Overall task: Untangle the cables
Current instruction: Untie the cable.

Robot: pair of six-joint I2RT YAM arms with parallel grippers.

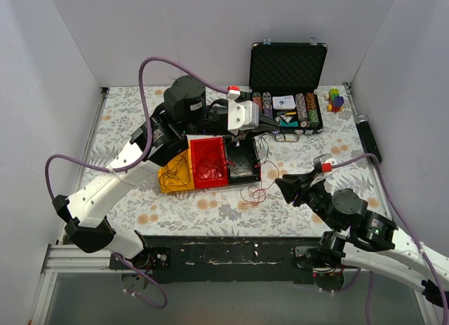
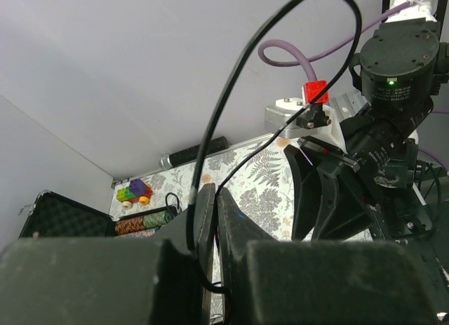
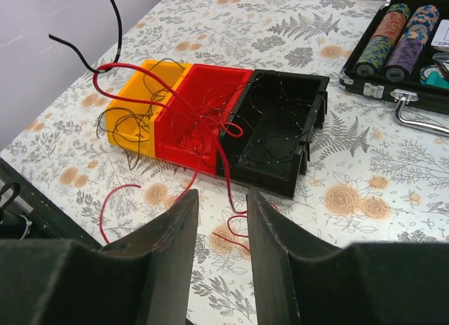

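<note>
On the flower-printed table, by the far edge right of middle, an open black chip case. Near the middle, a three-bin plastic tray in yellow, red and black. Tangled across all three bins and spilling onto the cloth toward the near edge, thin red and black cables. Above the tray, left claw clamped shut on one black strand looping upward. Toward the near edge, right claw partly open, gripping nothing, red loops on the cloth just beyond its tips.
</note>
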